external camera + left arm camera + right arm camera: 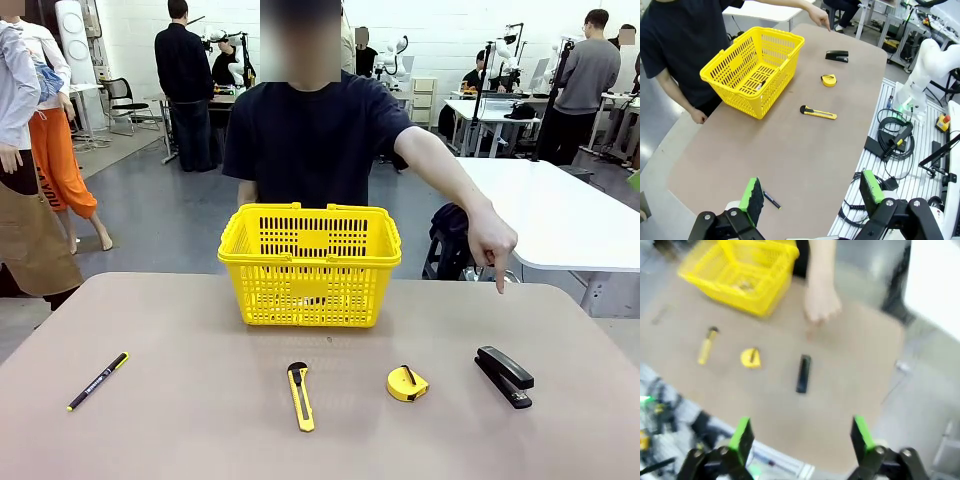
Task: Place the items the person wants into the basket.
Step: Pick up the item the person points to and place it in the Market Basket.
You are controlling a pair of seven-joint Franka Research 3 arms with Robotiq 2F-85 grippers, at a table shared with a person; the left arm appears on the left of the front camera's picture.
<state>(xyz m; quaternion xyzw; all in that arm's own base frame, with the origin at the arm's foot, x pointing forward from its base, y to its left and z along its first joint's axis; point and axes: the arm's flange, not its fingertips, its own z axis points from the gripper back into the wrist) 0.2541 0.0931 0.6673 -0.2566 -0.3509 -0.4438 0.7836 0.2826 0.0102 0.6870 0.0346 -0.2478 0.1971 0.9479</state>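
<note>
Hand (490, 240) pointing at stapler (504, 376), lower right; I am aligning the spread right gripper (801, 432) across its narrow body.

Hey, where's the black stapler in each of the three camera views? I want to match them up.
Front view: stapler at lower right, on the table below the person's pointing hand.
Left wrist view: stapler at upper middle, just above the tape measure.
Right wrist view: stapler near the centre, blurred, right of the tape measure.
Shared landmark: the yellow basket.
</note>
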